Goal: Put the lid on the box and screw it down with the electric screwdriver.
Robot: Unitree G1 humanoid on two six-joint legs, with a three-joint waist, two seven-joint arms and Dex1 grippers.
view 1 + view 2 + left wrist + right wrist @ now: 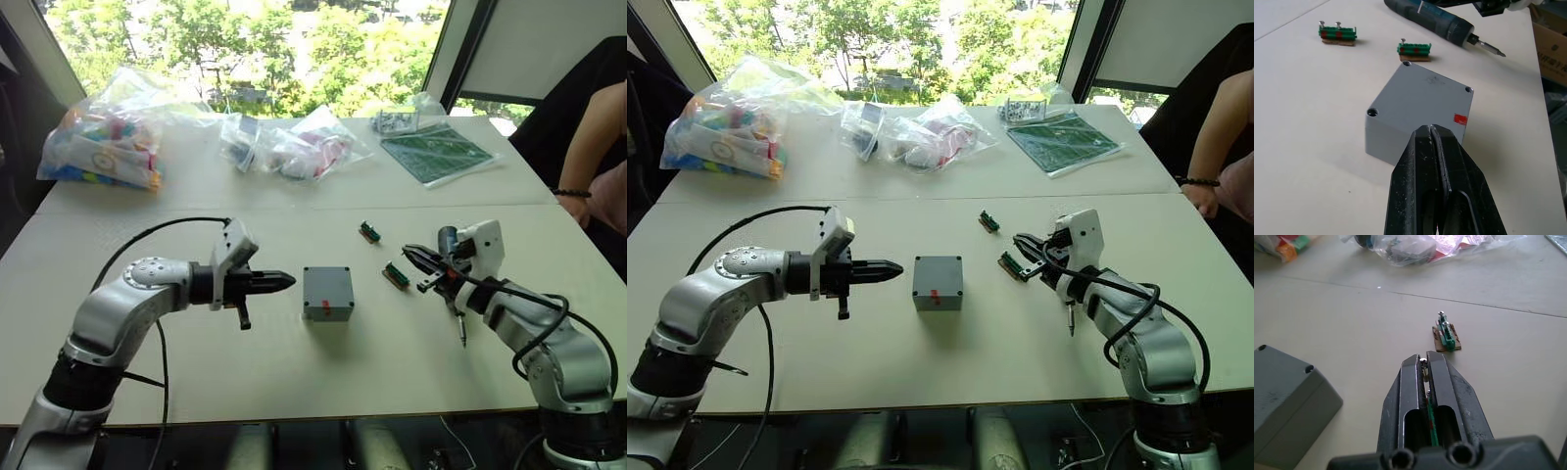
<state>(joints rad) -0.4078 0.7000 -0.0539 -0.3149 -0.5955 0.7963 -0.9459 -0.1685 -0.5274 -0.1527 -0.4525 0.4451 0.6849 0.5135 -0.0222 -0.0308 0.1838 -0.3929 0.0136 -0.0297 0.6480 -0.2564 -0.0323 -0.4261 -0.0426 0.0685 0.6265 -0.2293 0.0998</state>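
At the far left corner of the tabletop (294, 372) lay a clear bag of colourful parts (103, 142), with more clear bags (289, 147) beside it along the far edge. Nearer the front, the left gripper (284, 283) hovered just left of the box (327, 292), its black fingers (1425, 186) pressed together and empty, their tips aimed at the box's side with a small gap between. The box sat about midway across the tabletop, closer to the near edge than the far one, a red spot on the face turned toward the near edge. Its top surface looked flat with screw holes at the corners, so the lid (1425, 93) seemed to be already seated on it, though the seam was hard to make out. Right of the box lay two small green terminal blocks, one (396, 275) close to the right gripper and another (369, 231) farther toward the far edge. The right gripper (411, 257) pointed left toward the box, its fingers (1415, 396) nearly closed with only a thin slit between them. The electric screwdriver (453, 284) lay on the tabletop beneath that wrist with its metal bit pointing toward the near edge. A green circuit board (436, 152) lay near the far right corner, and a person's arm (588, 137) rested at the right edge.
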